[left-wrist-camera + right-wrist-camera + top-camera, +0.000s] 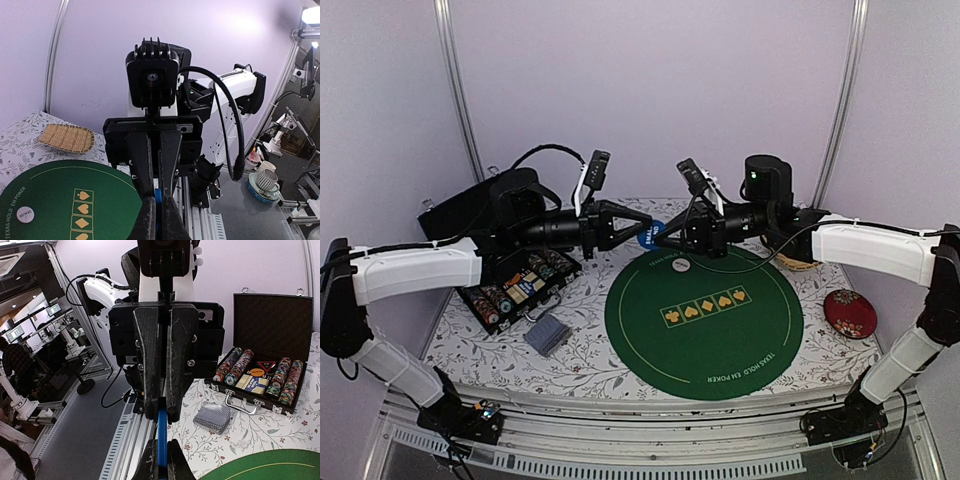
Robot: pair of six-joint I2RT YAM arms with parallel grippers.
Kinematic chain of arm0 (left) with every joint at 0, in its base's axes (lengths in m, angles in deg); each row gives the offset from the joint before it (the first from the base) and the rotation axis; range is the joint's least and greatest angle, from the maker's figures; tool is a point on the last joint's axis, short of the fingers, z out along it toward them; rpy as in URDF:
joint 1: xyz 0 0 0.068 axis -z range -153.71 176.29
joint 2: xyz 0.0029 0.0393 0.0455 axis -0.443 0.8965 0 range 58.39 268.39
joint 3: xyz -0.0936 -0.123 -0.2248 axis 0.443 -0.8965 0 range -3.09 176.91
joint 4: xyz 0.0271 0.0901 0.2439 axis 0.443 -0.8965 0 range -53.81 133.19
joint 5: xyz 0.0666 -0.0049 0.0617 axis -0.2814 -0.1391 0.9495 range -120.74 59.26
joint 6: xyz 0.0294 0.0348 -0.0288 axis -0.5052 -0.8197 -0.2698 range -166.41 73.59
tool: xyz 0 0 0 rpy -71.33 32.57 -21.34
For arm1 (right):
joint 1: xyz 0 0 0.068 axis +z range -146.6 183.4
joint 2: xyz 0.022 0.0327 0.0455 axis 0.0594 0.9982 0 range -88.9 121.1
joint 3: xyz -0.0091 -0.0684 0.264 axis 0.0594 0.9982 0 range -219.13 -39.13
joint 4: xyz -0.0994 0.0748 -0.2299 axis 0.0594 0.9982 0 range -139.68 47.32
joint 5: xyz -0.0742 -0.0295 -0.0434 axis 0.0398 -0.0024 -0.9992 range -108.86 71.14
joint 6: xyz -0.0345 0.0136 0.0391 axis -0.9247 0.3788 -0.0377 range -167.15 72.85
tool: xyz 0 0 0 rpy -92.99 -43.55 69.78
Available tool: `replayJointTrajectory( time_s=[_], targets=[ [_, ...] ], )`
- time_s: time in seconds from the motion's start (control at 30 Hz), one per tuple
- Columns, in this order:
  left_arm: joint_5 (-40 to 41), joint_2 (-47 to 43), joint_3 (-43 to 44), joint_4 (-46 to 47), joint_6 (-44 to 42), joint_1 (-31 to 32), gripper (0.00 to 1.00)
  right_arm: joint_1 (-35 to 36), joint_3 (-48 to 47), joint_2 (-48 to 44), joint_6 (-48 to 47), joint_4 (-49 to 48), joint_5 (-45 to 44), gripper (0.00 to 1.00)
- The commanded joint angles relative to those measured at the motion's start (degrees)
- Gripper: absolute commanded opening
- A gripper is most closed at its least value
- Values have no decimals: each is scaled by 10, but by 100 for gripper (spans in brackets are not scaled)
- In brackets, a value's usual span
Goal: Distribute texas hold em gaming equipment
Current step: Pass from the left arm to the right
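Overall brightness: even, diffuse light is seen in all three views, and the backdrop wall [650,90] is rendered pale lilac.
Light source: a lamp [311,15] is blown out white in the top right corner of the left wrist view, and a soft hot spot is spread on the wall beside it.
Shadows: only faint, soft-edged shadows are cast on the floral tablecloth [570,360].
Distortion: the frame poles [455,90] and the table's near edge are bowed by the wide lens in the top view.
Focus: the blue disc [162,440], closest to the lens, is rendered soft.
Dim areas: the room at the left of the right wrist view is underexposed.
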Motion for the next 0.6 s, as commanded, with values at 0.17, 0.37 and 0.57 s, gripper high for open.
replayJointTrajectory(
  time_s=[0.17,0.37,0.57],
  targets=[
    [31,-15,-6,-41,-34,7,0,-4,-9,-3,-24,61,-46,1],
    [95,-24,-19,-58,-30,2,67,-25,-10,1,-17,85,-57,1],
    [164,-47,-38,-77,-31,-8,87,-54,-10,-3,-12,115,-107,1]
  ],
)
